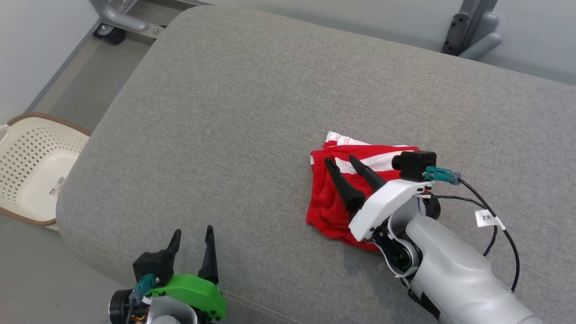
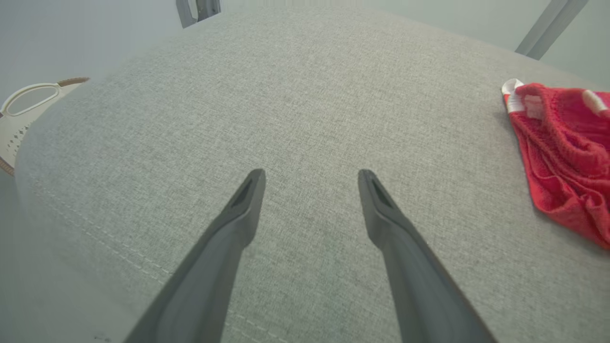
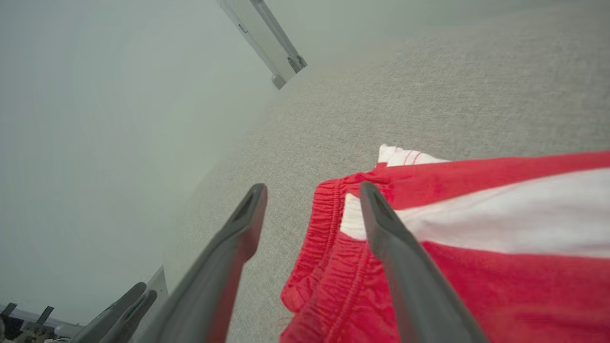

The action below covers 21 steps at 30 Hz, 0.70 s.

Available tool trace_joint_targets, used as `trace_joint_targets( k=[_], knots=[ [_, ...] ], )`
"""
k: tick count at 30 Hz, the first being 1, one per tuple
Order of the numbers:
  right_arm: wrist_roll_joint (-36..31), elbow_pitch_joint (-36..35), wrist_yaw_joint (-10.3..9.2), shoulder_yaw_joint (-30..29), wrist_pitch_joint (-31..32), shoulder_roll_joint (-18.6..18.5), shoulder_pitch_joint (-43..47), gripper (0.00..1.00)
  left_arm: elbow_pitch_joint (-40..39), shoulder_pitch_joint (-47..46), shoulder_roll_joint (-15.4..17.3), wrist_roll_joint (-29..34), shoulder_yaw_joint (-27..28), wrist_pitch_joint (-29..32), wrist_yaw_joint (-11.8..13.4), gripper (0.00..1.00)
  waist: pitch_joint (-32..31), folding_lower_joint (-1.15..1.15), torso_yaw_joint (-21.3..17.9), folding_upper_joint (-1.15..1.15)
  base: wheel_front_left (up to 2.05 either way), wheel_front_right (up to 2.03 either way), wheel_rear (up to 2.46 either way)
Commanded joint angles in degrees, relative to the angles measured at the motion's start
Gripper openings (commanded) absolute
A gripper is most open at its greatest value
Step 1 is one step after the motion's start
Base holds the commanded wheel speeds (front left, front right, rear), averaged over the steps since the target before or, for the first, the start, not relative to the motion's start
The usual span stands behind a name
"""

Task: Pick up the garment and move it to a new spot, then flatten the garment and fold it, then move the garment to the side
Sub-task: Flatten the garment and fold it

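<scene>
Two claws: you have both spread wide, both empty.
Left claw (image 1: 192, 230): lower left of frame, over bare cushion (image 1: 252, 112).
Right claw (image 1: 340, 159): right of centre, tips over the garment (image 1: 326, 211).
Garment: crumpled, red and white, right of centre on the cushion.

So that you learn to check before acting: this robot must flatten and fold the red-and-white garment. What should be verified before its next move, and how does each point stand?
1. The right claw open: ok, fingers spread.
2. Its fingertips clear of the garment: cannot tell; they lie over it.
3. The left claw open, apart from the garment: ok.
4. Garment flat: not ok, rumpled, waistband bunched.
5. Bare grey cushion around it for spreading: ok.
</scene>
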Motion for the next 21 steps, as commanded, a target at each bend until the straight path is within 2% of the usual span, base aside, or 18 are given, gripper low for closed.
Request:
trace_joint_targets(
  k=[1,6,10,12,13,18,21],
  knots=[
    [-0.5,0.5,0.01,-0.3,-1.3,-1.1,-0.3,1.00,-0.5,0.1,0.1,0.6,0.6,-0.2,0.4,1.00,-0.4,0.00,-2.2,0.44,0.00,0.00,0.00],
    [-3.4,1.8,0.00,-3.7,-3.9,-2.9,1.0,1.00,-2.0,-0.4,0.1,2.4,3.1,-0.2,0.1,1.00,-1.2,0.00,-7.3,0.44,0.00,0.00,0.00],
    [-9.8,-0.4,0.01,-12.2,-4.2,-4.1,3.8,1.00,-3.7,-0.4,0.1,3.7,5.2,-0.2,-0.1,1.00,-1.9,0.00,-11.9,0.44,0.00,0.00,0.00],
    [-15.4,-3.6,0.01,-17.5,-4.2,-4.2,6.5,1.00,-4.4,-0.3,0.1,4.4,6.0,-0.2,-0.3,1.00,-2.1,0.00,-13.9,0.44,0.00,0.00,0.00],
    [-15.4,-3.6,0.01,-17.5,-4.2,-4.2,6.5,1.00,-4.4,-0.3,0.1,4.4,6.0,-0.2,-0.3,1.00,-2.1,0.00,-13.9,0.44,0.00,0.00,0.00],
    [-27.2,-11.5,0.00,-28.8,-4.2,-1.8,14.4,1.00,-5.8,0.2,0.1,6.1,8.3,-0.2,-0.6,1.00,-2.7,0.00,-18.5,0.44,0.00,0.00,0.00],
    [-32.4,-14.6,0.01,-32.7,-4.2,-0.1,18.0,1.00,-6.2,0.7,0.1,7.1,9.5,-0.2,-0.7,1.00,-3.2,0.00,-20.6,0.44,0.00,0.00,0.00]
  ],
)
